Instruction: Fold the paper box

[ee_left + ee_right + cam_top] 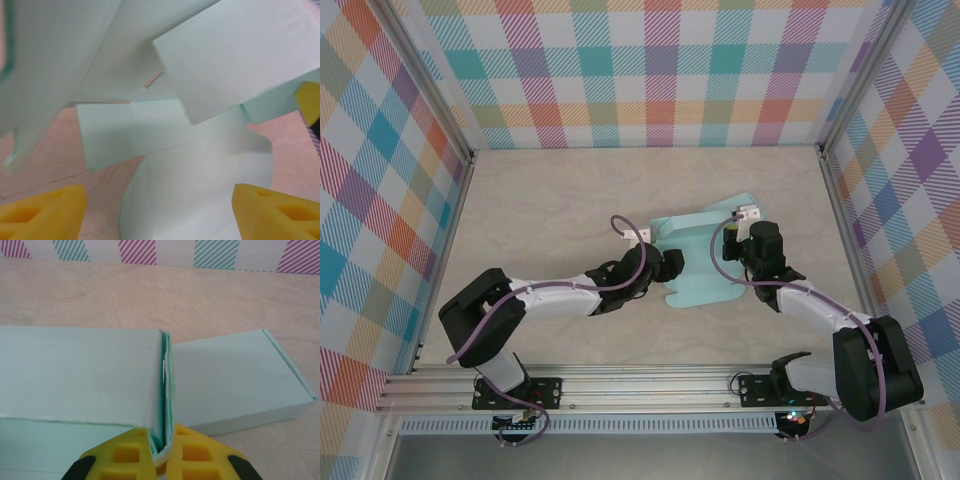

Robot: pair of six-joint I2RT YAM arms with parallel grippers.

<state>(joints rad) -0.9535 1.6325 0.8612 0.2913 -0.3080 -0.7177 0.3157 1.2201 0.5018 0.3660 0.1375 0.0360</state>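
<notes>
Yellow fingers of the left gripper (157, 210) stand wide apart, clamped on nothing; a curved loose flap (200, 190) runs between them, touching neither as far as we can tell. To its right, at the middle of the table (550, 200), lies the paper box (705, 260), straight ahead of those open fingers, so we judge the left arm nearer for the next fold. Pale mint card, it looks half-made: some panels flat, some raised, spreading about as far left to right as near to far, with no clear long axis. Further right, the right gripper (164, 450) is pinched on a doubled upright wall (164, 370) of the box.
</notes>
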